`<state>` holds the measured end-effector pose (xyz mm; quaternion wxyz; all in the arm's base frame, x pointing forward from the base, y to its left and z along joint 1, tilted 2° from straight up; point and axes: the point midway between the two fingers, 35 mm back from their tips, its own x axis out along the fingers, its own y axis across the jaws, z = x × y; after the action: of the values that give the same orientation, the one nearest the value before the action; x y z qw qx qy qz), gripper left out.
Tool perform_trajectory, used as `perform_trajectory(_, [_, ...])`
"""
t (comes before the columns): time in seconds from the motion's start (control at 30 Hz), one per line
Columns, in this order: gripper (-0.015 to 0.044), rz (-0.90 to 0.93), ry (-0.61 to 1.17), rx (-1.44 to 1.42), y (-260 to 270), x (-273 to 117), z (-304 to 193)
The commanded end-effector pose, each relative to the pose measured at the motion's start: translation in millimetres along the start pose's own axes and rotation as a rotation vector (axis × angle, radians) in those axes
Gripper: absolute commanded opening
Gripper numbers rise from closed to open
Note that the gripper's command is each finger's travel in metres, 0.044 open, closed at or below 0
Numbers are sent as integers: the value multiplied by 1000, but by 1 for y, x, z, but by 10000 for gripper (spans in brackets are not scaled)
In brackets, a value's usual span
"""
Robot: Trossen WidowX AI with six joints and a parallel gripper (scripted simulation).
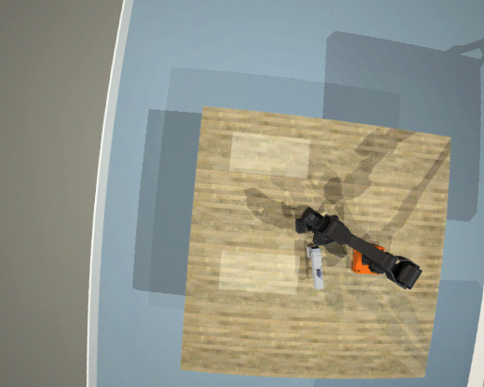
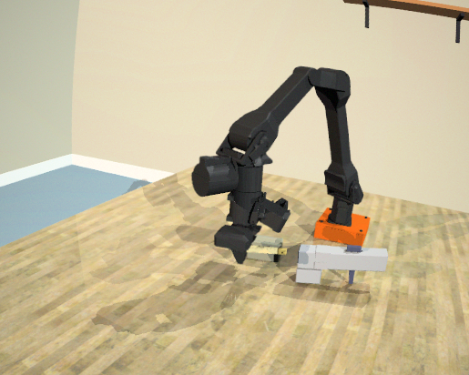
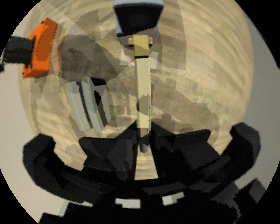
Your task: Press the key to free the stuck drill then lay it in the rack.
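Observation:
The grey housing (image 1: 317,265) (image 2: 331,258) (image 3: 138,7) stands on the wooden table, with its dark blue key (image 1: 319,272) (image 2: 351,277) partway along it. My gripper (image 2: 240,260) (image 3: 142,121) is shut on the pale yellow drill (image 2: 266,250) (image 3: 143,90). The drill lies level above the table, outside the housing, its brass collar pointing at the housing's end with a small gap between them. Its grey tip shows past the fingers. The pale grey-green grooved rack (image 2: 270,240) (image 3: 80,107) sits beside the drill, on the side of the arm's base. The arm hides the rack in the overhead view.
The arm's orange base (image 1: 360,264) (image 2: 340,233) (image 3: 42,52) stands on the table (image 1: 247,329) beyond the housing and rack. A wall shelf (image 2: 422,9) hangs high at the back right. Two pale light patches and the arm's shadows fall on the table.

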<state>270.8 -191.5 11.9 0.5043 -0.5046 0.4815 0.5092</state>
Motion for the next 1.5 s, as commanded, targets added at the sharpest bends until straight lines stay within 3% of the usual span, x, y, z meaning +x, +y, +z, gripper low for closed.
perform_trajectory(0.0, [0,-1,4,-1,0,-3,0])
perform_trajectory(1.47, [0,-1,4,-1,4,-19,5])
